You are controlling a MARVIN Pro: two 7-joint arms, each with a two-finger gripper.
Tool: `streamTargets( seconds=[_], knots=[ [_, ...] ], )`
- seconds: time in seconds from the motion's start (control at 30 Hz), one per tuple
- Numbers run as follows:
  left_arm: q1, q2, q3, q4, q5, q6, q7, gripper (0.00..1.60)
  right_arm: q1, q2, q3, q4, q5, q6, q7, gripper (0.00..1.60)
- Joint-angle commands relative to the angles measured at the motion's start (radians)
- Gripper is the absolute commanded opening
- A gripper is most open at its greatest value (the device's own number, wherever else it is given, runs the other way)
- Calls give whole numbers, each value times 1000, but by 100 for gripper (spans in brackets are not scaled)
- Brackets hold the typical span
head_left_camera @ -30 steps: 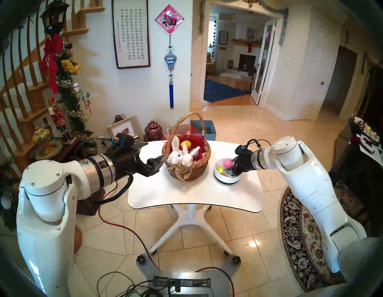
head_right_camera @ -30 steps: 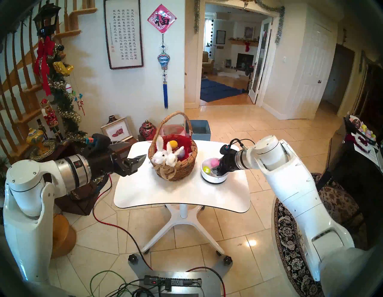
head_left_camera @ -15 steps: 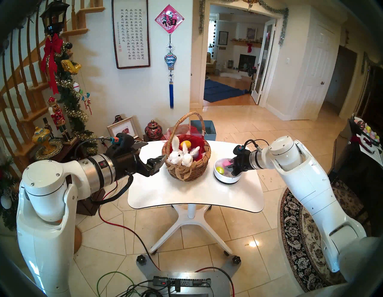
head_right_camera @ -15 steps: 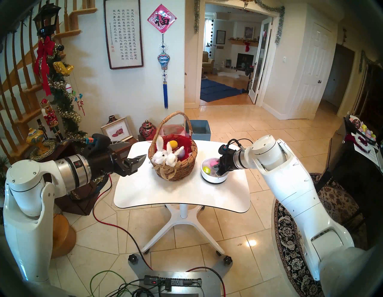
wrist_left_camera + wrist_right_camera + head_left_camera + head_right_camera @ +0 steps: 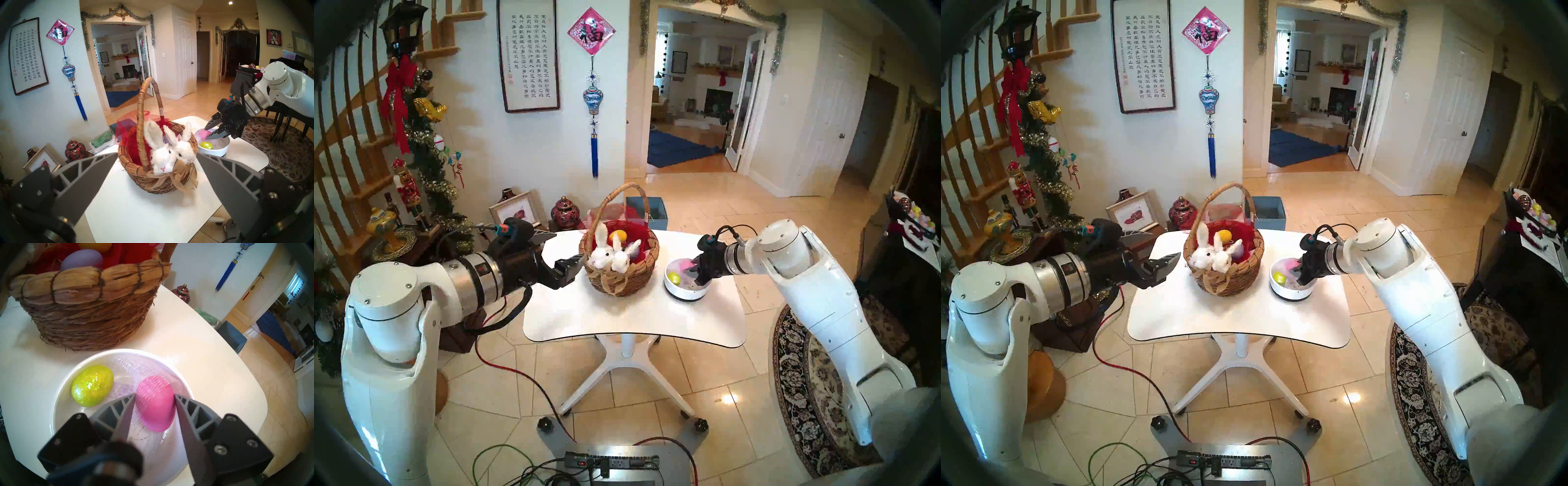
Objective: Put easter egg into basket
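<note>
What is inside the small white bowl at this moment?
The white bowl holds a glittery yellow-green egg and a pink egg, pinched by the right gripper. The gripper covers the bowl's near part.

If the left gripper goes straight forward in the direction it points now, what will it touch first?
Most likely the basket: in the left wrist view it sits centred between the open left gripper fingers, plush bunnies on the near rim. Depth is unclear, so bunnies or rim could come first.
</note>
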Motion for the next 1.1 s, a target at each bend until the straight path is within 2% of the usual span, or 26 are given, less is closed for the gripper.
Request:
streamTargets(
  seconds=[0.0, 0.27, 0.4, 0.63, 0.83, 0.87, 0.93, 1.07],
  knots=[
    [-8, 1, 1, -5, 0, 2, 0, 160, -33, 43, 16, -81, -12, 0, -9, 66],
    [-9, -1, 0, -5, 2, 2, -2, 160, -66, 70, 19, -131, -32, 3, -26, 67],
    [-9, -2, 0, -5, 3, 2, -3, 160, -68, 96, -2, -143, -71, 1, -35, 69],
    [-9, -3, 0, -5, 5, 3, -4, 160, -73, 117, -8, -153, -77, 18, -10, 80],
    [-10, -4, 0, -5, 7, 3, -6, 160, -68, 123, -14, -158, -83, 28, 6, 123],
    [-10, -4, 0, -5, 7, 3, -6, 160, -68, 123, -14, -158, -83, 28, 6, 123],
    [-10, -5, 0, -5, 8, 3, -7, 160, -66, 122, -13, -157, -85, 29, 10, 137],
    [-10, -5, 0, -5, 9, 3, -8, 160, -62, 120, -12, -155, -87, 29, 15, 146]
  ],
)
